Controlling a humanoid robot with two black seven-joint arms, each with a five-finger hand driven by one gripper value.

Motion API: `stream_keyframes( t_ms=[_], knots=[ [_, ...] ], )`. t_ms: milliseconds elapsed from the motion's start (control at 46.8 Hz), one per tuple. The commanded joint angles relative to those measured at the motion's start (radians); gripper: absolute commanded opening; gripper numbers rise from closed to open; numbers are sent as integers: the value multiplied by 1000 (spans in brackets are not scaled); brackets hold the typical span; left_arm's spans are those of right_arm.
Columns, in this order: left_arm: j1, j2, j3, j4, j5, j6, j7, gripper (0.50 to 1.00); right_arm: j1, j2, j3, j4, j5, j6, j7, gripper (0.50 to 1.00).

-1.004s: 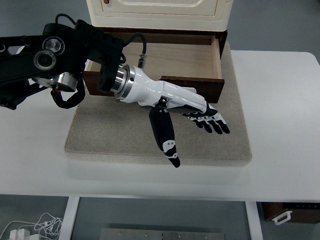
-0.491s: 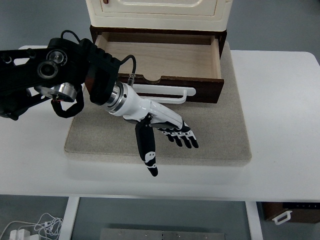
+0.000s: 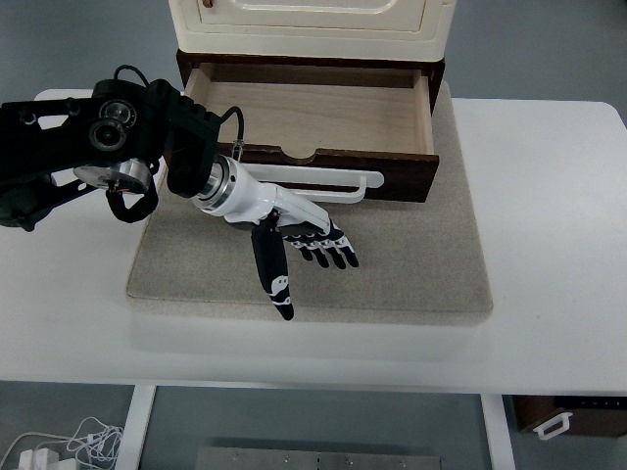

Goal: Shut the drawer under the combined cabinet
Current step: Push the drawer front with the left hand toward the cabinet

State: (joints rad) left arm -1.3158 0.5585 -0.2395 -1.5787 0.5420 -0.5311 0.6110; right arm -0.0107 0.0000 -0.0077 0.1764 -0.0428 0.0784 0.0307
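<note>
Top view: the open dark-brown wooden drawer with a pale wood interior (image 3: 312, 117) is seen pulled out from beneath the cream-coloured combined cabinet (image 3: 312, 22), at the twelve o'clock side of the scene. A white bar handle (image 3: 323, 180) is fixed across its dark front panel. The cabinet and drawer are set on a beige rectangular mat (image 3: 411, 264), which is laid on a white table (image 3: 558, 245).

The left hand (image 3: 294, 233), white-shelled with black fingers, is carried on a black arm (image 3: 88, 147) entering from nine o'clock. The fingers are held extended and loosely spread, with the thumb (image 3: 273, 272) pointed toward six o'clock; nothing is grasped. The hand is held over the mat just to the six o'clock side of the drawer front, near the left part of the handle, and whether the mat is touched cannot be told.

Compared with the frame half a second before, the hand is found drawn back toward nine o'clock and slightly toward twelve, so that more of the handle is exposed. A second before, the hand was spread across the drawer front, hiding the handle. The drawer is found in the same open position across all three frames.

At the bottom edge, white cables (image 3: 59, 446) are seen at seven o'clock.
</note>
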Motion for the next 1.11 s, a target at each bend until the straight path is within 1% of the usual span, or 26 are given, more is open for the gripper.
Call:
stream_keyframes(
  t_ms=[0, 85, 192, 598, 748, 876, 1089],
  knots=[
    [1, 0, 0, 8, 6, 0, 0, 999, 0, 0, 0, 0, 0, 0, 0, 952],
    [0, -5, -1, 19, 12, 0, 0, 999, 0, 0, 0, 0, 0, 0, 0, 952],
    [1, -41, -1, 39, 15, -1, 0, 999, 0, 0, 0, 0, 0, 0, 0, 952],
    [-10, -54, -3, 106, 33, -1, 0, 999, 0, 0, 0, 0, 0, 0, 0, 952],
    [-8, -55, -6, 114, 44, -1, 0, 999, 0, 0, 0, 0, 0, 0, 0, 952],
    [-3, -84, -12, 144, 73, 0, 0, 996, 0, 0, 0, 0, 0, 0, 0, 952],
    [-10, -86, -18, 187, 75, -3, 0, 999, 0, 0, 0, 0, 0, 0, 0, 952]
  ],
)
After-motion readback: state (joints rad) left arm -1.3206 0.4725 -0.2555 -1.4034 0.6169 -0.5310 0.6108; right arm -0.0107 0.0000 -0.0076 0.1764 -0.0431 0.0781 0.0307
